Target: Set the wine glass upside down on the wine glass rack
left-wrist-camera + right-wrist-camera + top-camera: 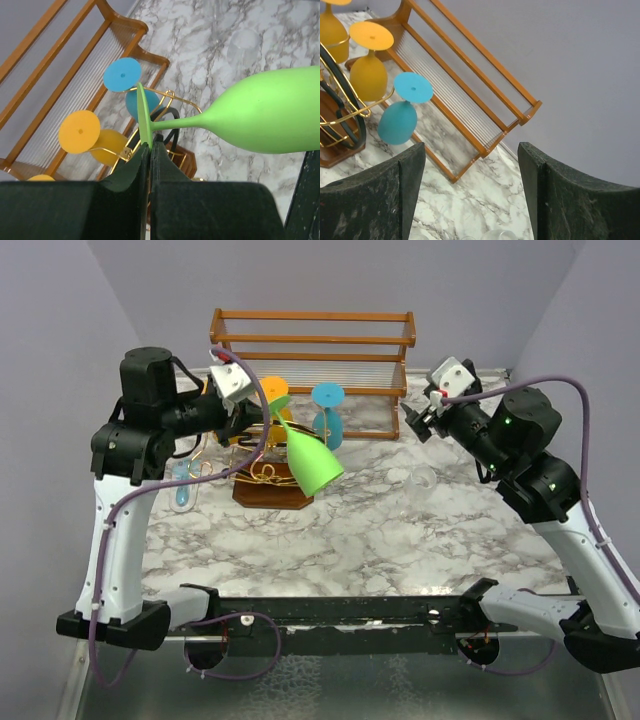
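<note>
My left gripper (258, 408) is shut on the edge of the round foot of a green wine glass (315, 466). The glass tilts bowl-down and to the right, above the wine glass rack (268, 480) of gold and black wire on a dark wooden base. In the left wrist view the fingertips (150, 146) pinch the foot, and the green bowl (272, 117) reaches to the right over the marble table. A blue glass (327, 412) and a yellow glass (80, 131) hang upside down on the rack. My right gripper (424, 416) is open and empty at the far right (470, 155).
An orange-brown two-tier wooden shelf (310, 340) stands behind the rack against the back wall. A clear glass (422, 477) lies on the marble table under my right arm. A pale blue glass (185, 488) lies left of the rack.
</note>
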